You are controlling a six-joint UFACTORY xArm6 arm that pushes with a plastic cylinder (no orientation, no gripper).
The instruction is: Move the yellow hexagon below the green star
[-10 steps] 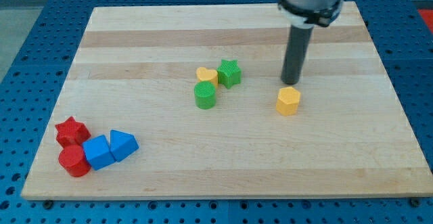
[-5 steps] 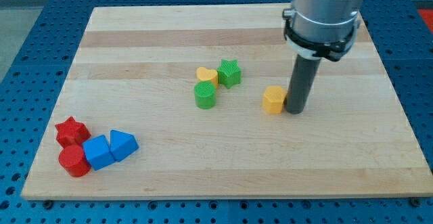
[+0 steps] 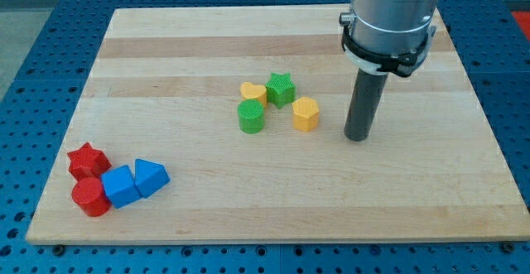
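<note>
Yellow hexagon [image 3: 305, 113] sits just below-right of green star [image 3: 281, 89]. My tip [image 3: 357, 138] stands right of hexagon, apart, holding nothing.

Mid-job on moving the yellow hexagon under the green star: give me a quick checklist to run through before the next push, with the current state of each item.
1. Yellow hexagon block placed below the green star block: not ok; it sits lower but off to the view's right of the star.
2. My tip free of blocks: ok; it stands apart, to the view's right of the hexagon.
3. Tip on the correct side to push toward the view's left: ok.
4. Path clear: not ok; the green cylinder block lies close on the hexagon's left.
5. Yellow heart block undisturbed beside the star: ok.
6. Hexagon well inside the wooden board: ok.
</note>
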